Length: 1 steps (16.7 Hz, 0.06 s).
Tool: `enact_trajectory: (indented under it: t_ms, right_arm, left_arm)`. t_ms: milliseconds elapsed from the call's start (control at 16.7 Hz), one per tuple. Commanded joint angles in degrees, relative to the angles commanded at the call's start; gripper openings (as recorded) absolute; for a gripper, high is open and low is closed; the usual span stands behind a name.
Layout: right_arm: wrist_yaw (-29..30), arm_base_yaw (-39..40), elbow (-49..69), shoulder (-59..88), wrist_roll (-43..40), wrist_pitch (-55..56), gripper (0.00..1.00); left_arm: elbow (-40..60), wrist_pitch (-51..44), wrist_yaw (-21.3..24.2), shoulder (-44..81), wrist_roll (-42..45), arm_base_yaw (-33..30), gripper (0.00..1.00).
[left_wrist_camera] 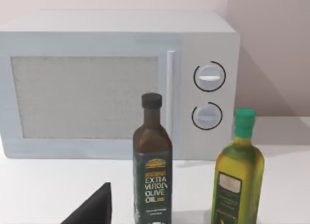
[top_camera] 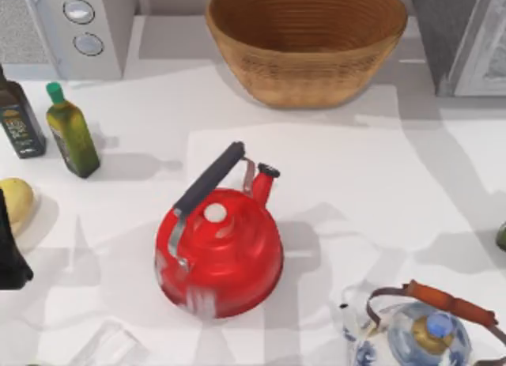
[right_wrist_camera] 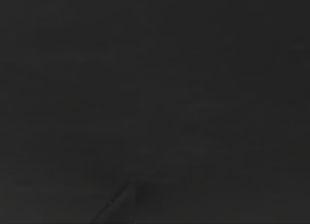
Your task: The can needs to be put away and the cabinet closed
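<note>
The can is out of view. The cabinet stands at the table's far right corner, showing a dark grey speckled panel beside a white framed door. My left arm is a black shape at the table's left edge, with my left gripper near a yellow fruit. In the left wrist view one dark fingertip points toward two oil bottles and the white appliance behind them. The right wrist view is dark.
A red kettle sits mid-table, with a wicker basket behind it. The white appliance with two knobs, a dark oil bottle and a green-capped oil bottle stand at the far left. A blue-and-white teapot is at the front right.
</note>
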Motion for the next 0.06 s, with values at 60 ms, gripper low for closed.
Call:
enact_trajectory:
  t_ms: [60]
  right_arm:
    - [-0.2,-0.2,0.2,0.3,0.0,0.1,1.00]
  left_arm:
    - [0.0,0.0,0.0,0.0,0.0,0.0,1.00]
